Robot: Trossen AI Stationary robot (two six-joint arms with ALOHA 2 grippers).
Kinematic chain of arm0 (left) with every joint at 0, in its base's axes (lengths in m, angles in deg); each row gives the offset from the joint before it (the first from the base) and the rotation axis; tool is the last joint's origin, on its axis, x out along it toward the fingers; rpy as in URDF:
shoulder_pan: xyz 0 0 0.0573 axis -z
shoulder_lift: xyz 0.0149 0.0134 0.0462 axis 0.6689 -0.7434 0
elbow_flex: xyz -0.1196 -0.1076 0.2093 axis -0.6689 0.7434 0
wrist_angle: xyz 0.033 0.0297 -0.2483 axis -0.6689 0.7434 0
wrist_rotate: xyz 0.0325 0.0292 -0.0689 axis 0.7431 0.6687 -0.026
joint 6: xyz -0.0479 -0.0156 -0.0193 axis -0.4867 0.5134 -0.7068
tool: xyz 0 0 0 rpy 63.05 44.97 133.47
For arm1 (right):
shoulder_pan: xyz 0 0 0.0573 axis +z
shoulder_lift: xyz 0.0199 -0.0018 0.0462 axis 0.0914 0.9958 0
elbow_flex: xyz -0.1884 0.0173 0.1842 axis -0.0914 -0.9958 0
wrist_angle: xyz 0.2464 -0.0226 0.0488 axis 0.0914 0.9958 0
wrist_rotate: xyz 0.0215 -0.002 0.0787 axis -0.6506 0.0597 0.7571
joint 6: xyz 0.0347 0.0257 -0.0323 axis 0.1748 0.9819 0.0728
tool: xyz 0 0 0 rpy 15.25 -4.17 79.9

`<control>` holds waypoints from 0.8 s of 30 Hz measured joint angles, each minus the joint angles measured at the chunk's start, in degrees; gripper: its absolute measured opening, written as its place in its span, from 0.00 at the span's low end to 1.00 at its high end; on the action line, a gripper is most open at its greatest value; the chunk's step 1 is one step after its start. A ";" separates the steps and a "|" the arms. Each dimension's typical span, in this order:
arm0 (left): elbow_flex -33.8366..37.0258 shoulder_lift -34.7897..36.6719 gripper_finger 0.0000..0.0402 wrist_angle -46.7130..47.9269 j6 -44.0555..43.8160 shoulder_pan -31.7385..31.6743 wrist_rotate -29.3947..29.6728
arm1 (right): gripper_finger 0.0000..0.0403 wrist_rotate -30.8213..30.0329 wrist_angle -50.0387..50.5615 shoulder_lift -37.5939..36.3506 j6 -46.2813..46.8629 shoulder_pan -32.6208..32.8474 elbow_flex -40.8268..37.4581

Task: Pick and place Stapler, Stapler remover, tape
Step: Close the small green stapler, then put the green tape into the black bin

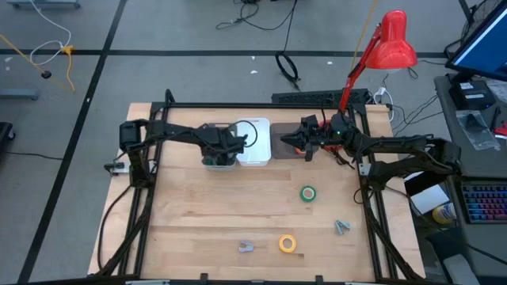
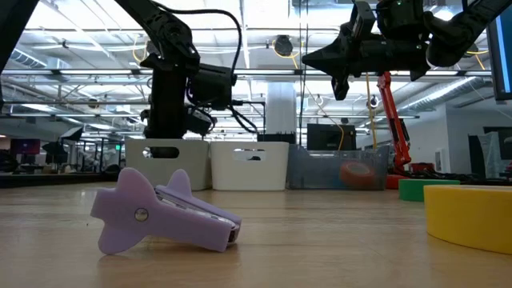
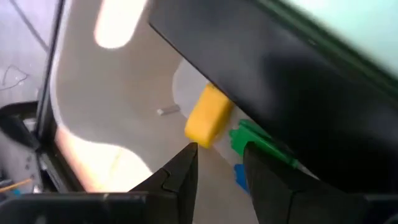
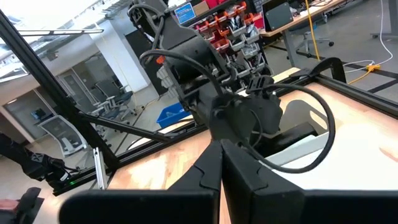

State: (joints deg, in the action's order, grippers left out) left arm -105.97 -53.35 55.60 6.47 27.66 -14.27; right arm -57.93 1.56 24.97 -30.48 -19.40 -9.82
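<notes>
Light wooden table [image 1: 198, 214] bearing green tape [image 1: 307, 193], yellow tape [image 1: 287, 244], a purple staple remover, a small grey-teal item, white bins [image 1: 253, 142].

We hold our left arm stretched across the back of the table, its dark two-finger left gripper [image 1: 218, 154] pointing down, fingers [image 3: 184, 174] a little apart. Our right arm reaches in from the opposite side, raised above the surface, its dark right gripper [image 1: 290, 142] pressed fully together, facing the left one.

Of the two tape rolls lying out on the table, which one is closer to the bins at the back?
The green tape roll. It lies farther up the table, toward the bins, while the yellow tape roll sits near the front edge.
</notes>
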 joint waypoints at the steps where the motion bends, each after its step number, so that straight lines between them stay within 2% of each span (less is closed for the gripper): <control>1: -0.02 0.03 0.33 0.08 -0.46 0.15 0.65 | 0.00 -0.02 0.02 0.00 0.04 0.00 0.00; 7: -1.21 4.33 0.33 0.85 0.02 -1.44 3.23 | 0.00 -0.02 0.04 0.00 0.21 0.00 0.00; 14: -3.26 14.01 0.33 4.48 -2.03 -2.70 3.52 | 0.00 -0.02 0.04 0.00 0.94 0.00 0.00; 19: -4.61 22.06 0.33 4.50 -7.99 0.46 -5.97 | 0.00 0.19 0.20 0.00 0.94 0.00 0.00; 21: -4.52 24.67 0.33 3.39 -9.69 2.53 -10.31 | 0.00 1.80 0.31 0.00 0.95 -0.02 0.00; 24: -4.54 28.12 0.33 0.75 -11.02 6.70 -13.44 | 0.00 4.97 0.66 0.00 1.13 -0.02 0.00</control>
State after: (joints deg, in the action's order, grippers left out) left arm -110.51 -25.23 56.35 -4.55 34.37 -27.71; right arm -52.96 2.22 24.97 -29.35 -19.42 -9.82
